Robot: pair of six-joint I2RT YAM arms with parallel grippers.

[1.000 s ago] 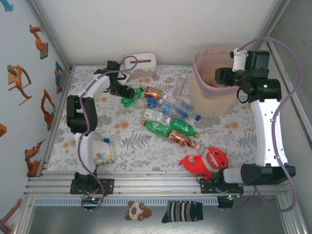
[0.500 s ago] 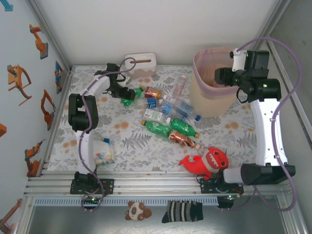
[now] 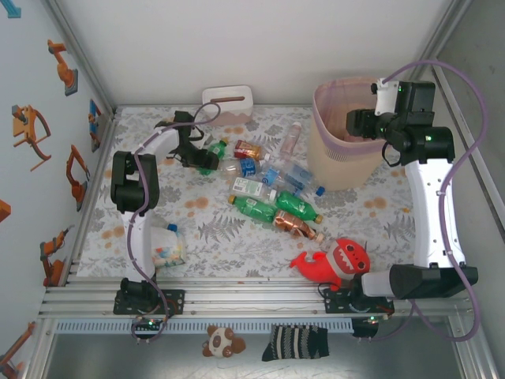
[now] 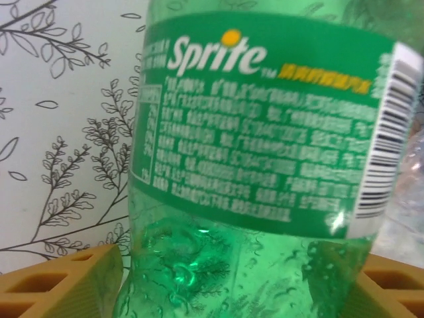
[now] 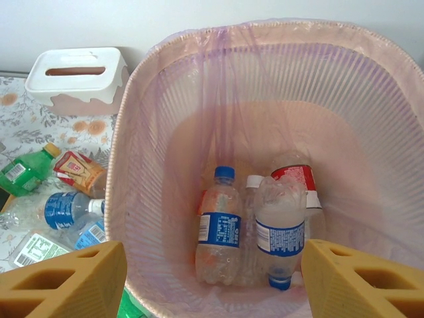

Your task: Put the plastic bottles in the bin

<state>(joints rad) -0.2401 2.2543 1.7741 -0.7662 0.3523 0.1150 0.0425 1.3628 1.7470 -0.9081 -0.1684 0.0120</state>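
A green Sprite bottle (image 4: 265,132) lies on the patterned table at the back left (image 3: 211,151). My left gripper (image 4: 242,281) (image 3: 201,154) is down over it, and both orange fingers press its sides. More plastic bottles (image 3: 276,189), clear, green and copper-brown, lie scattered in the middle of the table. My right gripper (image 5: 213,268) (image 3: 360,122) hangs open above the cream bin (image 3: 319,118) with nothing between its fingers. Inside the pink liner (image 5: 165,132) lie a blue-labelled bottle (image 5: 218,225), a second one cap-down (image 5: 281,232) and a red-labelled one (image 5: 295,173).
A white box with a slot (image 3: 227,101) stands against the back wall, just behind my left gripper. A red plush shark (image 3: 335,263) lies near the front right. A clear bag of pastel bits (image 3: 167,246) sits beside the left arm's base. Walls close in both sides.
My left gripper has settled onto the green bottle and its fingers have narrowed against it. The right arm has stayed still over the bin.
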